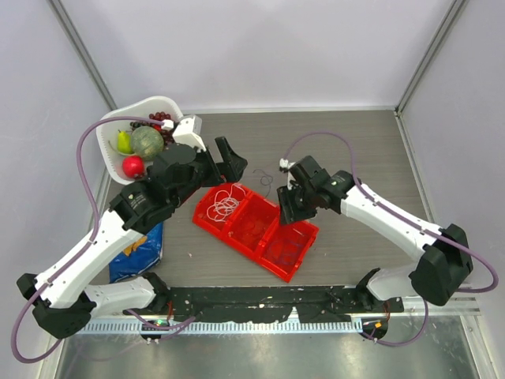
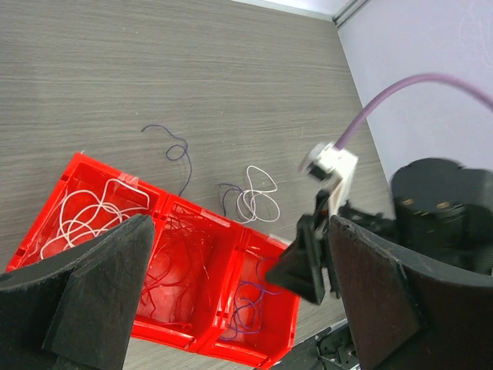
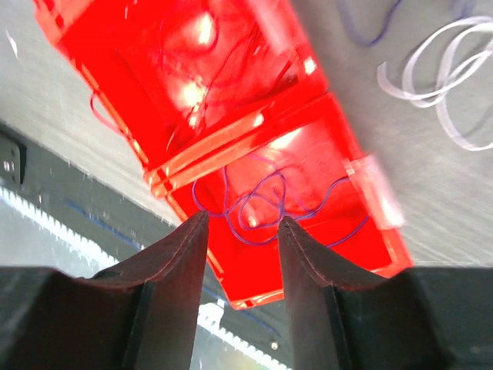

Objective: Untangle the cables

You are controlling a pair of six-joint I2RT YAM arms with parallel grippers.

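Left wrist view: white cable (image 2: 258, 196) loops and a dark purple cable (image 2: 185, 146) lie on the bench (image 2: 154, 62), just beyond the red tray (image 2: 166, 202).
Left hand (image 2: 239, 262): wide apart, empty, above the tray.
Right hand (image 3: 243, 231): slightly apart, empty, over the tray's end compartment.
Advice: pinch one strand clear of crossings; lift slowly.
Bench: grey woodgrain; pale walls (image 1: 252, 47).

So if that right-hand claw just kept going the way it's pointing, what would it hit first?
Probably the purple wire lying in the end compartment of the red tray, then the tray floor. The open right gripper points into that compartment; its height above is unclear.
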